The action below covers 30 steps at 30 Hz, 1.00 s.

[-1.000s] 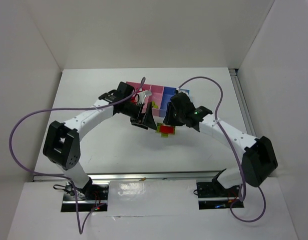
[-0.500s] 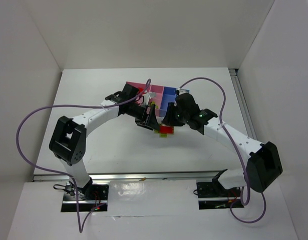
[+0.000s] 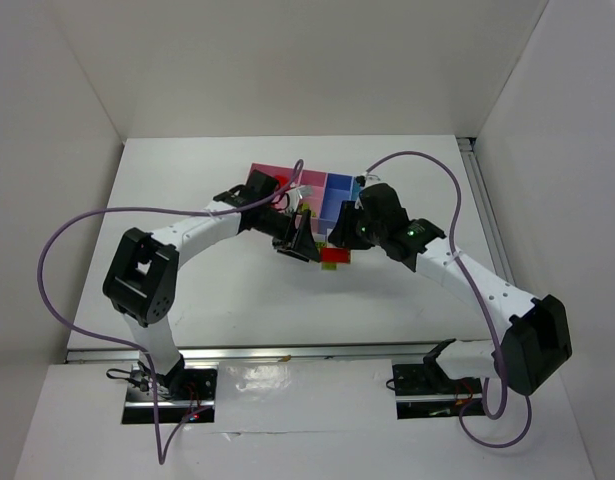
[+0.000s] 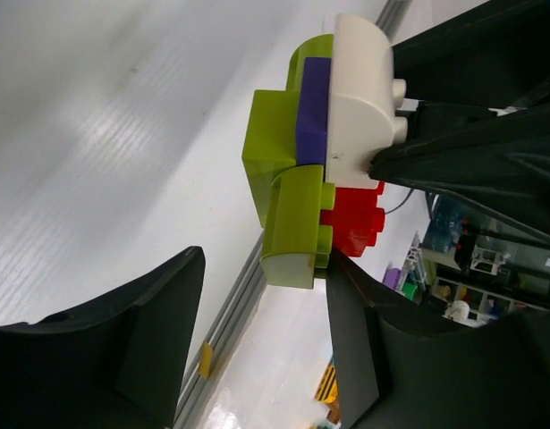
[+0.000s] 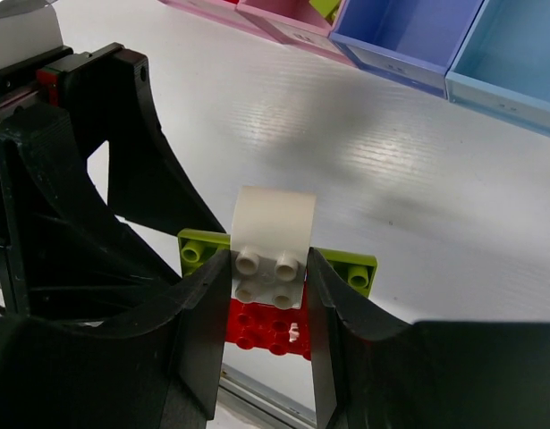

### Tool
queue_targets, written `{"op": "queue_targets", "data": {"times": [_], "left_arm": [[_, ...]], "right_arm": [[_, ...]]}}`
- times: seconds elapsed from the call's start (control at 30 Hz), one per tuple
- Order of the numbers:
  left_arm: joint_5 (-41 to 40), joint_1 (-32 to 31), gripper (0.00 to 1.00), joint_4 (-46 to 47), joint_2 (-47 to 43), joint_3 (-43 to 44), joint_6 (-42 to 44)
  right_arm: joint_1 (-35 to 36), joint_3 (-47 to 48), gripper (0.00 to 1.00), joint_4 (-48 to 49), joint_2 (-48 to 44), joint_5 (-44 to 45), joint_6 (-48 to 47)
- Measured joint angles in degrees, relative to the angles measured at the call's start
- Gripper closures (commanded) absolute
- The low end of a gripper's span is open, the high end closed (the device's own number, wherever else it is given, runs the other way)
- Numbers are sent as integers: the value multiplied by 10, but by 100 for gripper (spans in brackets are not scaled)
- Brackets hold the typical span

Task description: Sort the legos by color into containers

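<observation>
Where the two arms meet near the middle of the white bench (image 3: 237, 290), a small clump of joined legos (image 3: 333, 257) sits between their tips. The clump is a white brick (image 5: 273, 234) on top, yellow-green bricks (image 4: 270, 152), a purple brick (image 4: 312, 107) and a red brick (image 5: 266, 326).

The right tool (image 5: 268, 268) pinches the white brick, with one black finger pressed against each of its sides. The left tool (image 4: 264, 261) reaches the clump from the left with its fingers spread. One finger (image 4: 359, 331) lies close beside the yellow-green and red bricks, and the other (image 4: 140, 331) stands apart from them. The clump hangs well above the bench.

Just beyond the clump, on the far side, stand the containers (image 3: 339, 183), a row of four joined open bins. From left to right they are a wide pink bin, a narrower pink bin (image 5: 288, 31), a blue bin (image 5: 391, 55) and a light blue bin (image 5: 503, 98). A yellow-green piece (image 5: 324, 7) shows inside the narrower pink bin.
</observation>
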Motion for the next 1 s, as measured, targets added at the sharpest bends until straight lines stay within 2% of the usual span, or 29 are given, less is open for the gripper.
{"op": "queue_targets", "data": {"times": [0.2, 0.33, 0.4, 0.47, 0.5, 0.57, 0.63, 0.8, 1.0], "left_arm": [[50, 0, 47, 49, 0, -19, -28], [75, 0, 63, 81, 0, -31, -51], [77, 1, 75, 86, 3, -32, -56], [81, 2, 79, 90, 7, -33, -61], [83, 2, 86, 92, 9, -33, -62], [86, 2, 90, 97, 15, -33, -63], [89, 4, 98, 100, 24, -34, -63], [89, 16, 100, 106, 46, -43, -64], [38, 38, 100, 95, 49, -56, -64]], "right_arm": [[-2, 0, 83, 1, 0, -9, -3], [-2, -5, 83, 6, 0, -13, -4], [-4, -8, 83, 9, 0, -15, -5], [-5, -10, 83, 10, 0, -16, -4], [-6, -10, 83, 10, 1, -15, -4], [-6, -11, 83, 10, 5, -12, -4], [-6, -11, 83, 11, 13, -10, -4], [-6, -15, 83, 17, 30, -9, 0], [-6, -8, 83, 21, 30, -2, 7]]}}
